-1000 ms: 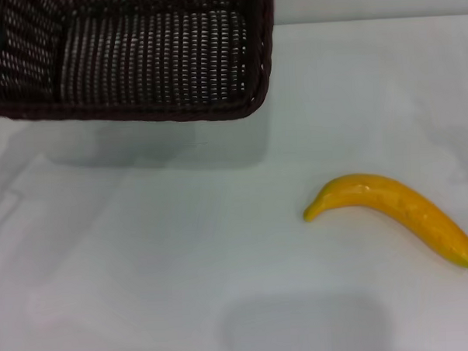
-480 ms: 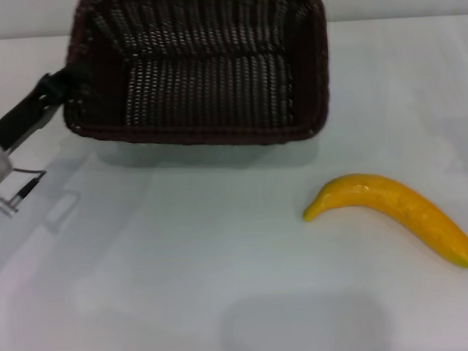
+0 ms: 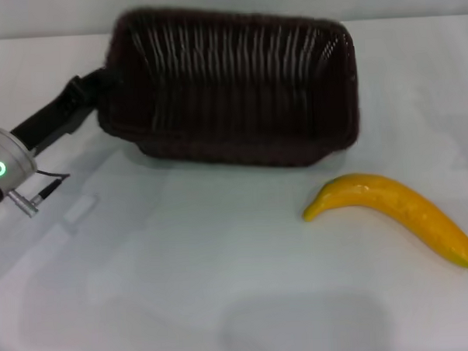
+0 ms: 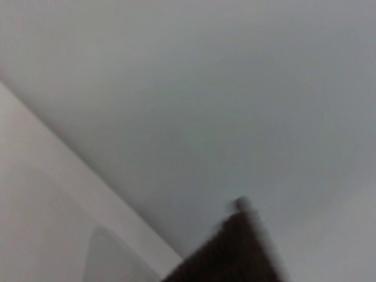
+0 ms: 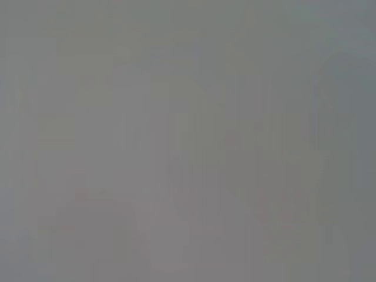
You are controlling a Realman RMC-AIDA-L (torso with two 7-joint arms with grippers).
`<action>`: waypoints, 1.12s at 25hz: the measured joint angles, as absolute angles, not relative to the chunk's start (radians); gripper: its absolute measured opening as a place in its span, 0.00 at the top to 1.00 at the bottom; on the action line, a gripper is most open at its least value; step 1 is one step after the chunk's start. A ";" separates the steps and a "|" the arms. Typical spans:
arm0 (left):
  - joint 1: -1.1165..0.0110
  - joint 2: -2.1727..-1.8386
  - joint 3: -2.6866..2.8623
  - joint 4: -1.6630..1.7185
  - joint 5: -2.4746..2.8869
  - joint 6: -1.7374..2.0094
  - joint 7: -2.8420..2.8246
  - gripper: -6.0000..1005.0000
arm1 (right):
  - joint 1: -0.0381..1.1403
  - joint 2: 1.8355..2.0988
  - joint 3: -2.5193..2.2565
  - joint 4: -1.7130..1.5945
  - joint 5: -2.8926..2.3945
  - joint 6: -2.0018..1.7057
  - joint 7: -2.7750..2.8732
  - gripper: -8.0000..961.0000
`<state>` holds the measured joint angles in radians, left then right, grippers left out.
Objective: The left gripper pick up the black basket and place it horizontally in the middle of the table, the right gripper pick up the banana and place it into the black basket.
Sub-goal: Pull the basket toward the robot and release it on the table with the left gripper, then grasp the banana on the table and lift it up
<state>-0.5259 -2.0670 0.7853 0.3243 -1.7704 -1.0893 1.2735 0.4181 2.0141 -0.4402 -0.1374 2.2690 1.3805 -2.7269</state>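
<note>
The black basket (image 3: pixel 234 98) hangs tilted, just above the back middle of the white table (image 3: pixel 183 263), with its long side across my view. My left gripper (image 3: pixel 93 87) is shut on the basket's left end, and its black tip runs back to the silver-grey section (image 3: pixel 4 166) at the left edge. A dark corner of the basket (image 4: pixel 235 252) shows in the left wrist view. The yellow banana (image 3: pixel 391 211) lies on the table at the front right, apart from the basket, with its dark tip to the right. My right gripper is out of view.
A thin cable and plug (image 3: pixel 37 192) hang under the left wrist. The right wrist view shows only plain grey. A pale wall runs along the table's far edge.
The left gripper has carried the basket to the right and towards the front, from the back left corner towards the middle, and the basket has tipped. The banana has not moved.
</note>
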 joint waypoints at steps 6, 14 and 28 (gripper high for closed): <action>-0.514 -2.075 0.813 0.321 -1.773 -1.113 1.236 0.68 | 0.428 2.014 -0.440 -0.149 2.269 1.377 -2.728 0.15; -0.416 -2.072 0.804 0.386 -1.860 -1.148 1.269 0.38 | 0.429 2.015 -0.441 -0.156 2.271 1.366 -2.718 0.19; -0.326 -2.080 0.684 0.318 -2.155 -1.189 1.992 0.13 | 0.315 1.928 -0.710 -0.627 1.848 1.308 -1.689 0.26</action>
<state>-0.3260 -2.0798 0.6838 0.3176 -2.1551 -1.1890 1.9923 0.3149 1.9281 -0.7100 -0.6267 1.8480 1.3082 -1.6889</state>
